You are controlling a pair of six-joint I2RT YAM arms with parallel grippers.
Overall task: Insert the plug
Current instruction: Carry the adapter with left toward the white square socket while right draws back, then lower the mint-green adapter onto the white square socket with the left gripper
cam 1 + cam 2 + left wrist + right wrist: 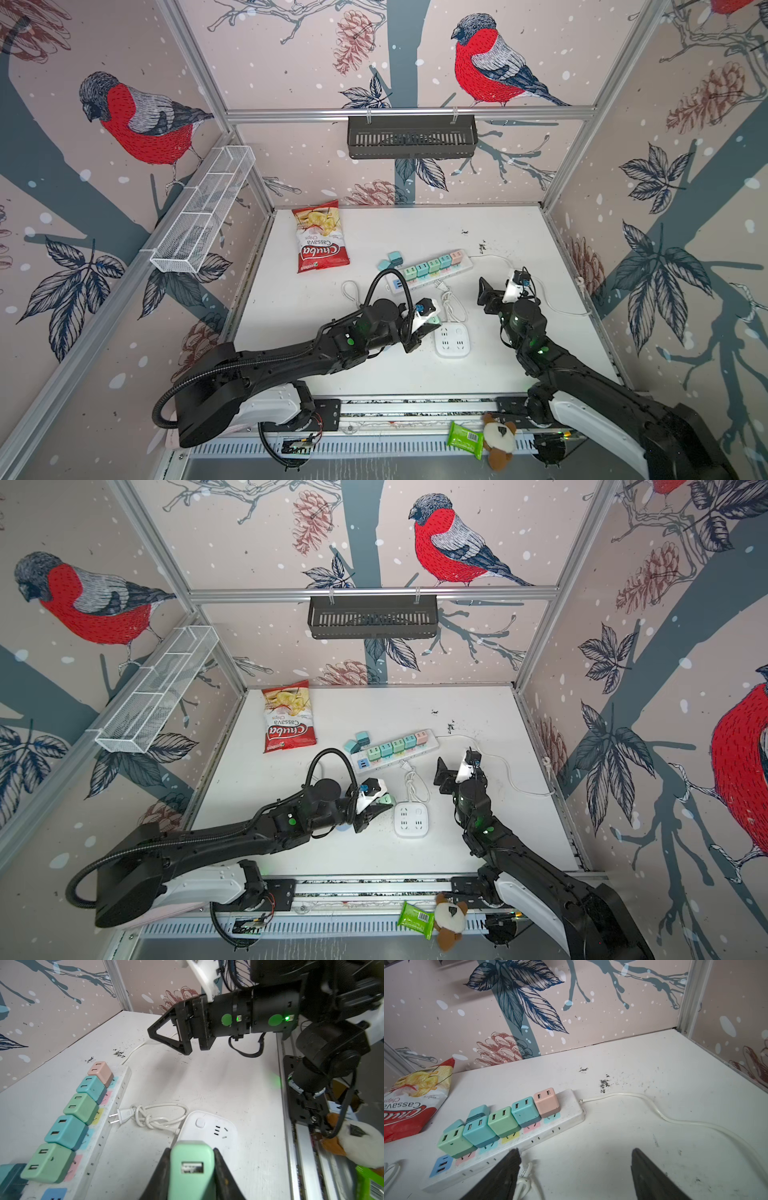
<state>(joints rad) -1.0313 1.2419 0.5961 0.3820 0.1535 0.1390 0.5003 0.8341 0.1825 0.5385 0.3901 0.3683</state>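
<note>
Plug (192, 1169), mint green, sits pinched in the left tool (191, 1152) beside the white socket block (209, 1126); right tool (575, 1151) hangs spread over the worktop (633, 1076).

Left arm (291, 357) enters from the lower left of both top views and stretches low, near-horizontal, toward frame centre. The cable hose loops over the wrist. Left gripper (428, 326) sits just below centre, jaws clamped on a green plug (191, 1159), with one finger (224, 1174) on each side at the bottom centre of the left wrist view.

Right arm (582, 378) climbs from the lower right corner, forearm angled up-left, wrist right of centre. Right gripper (575, 1163) has its jaws spread wide with nothing between them. Its fingers (506, 1169) show along the bottom edge of the right wrist view. The two grippers are well apart, not touching.
</note>
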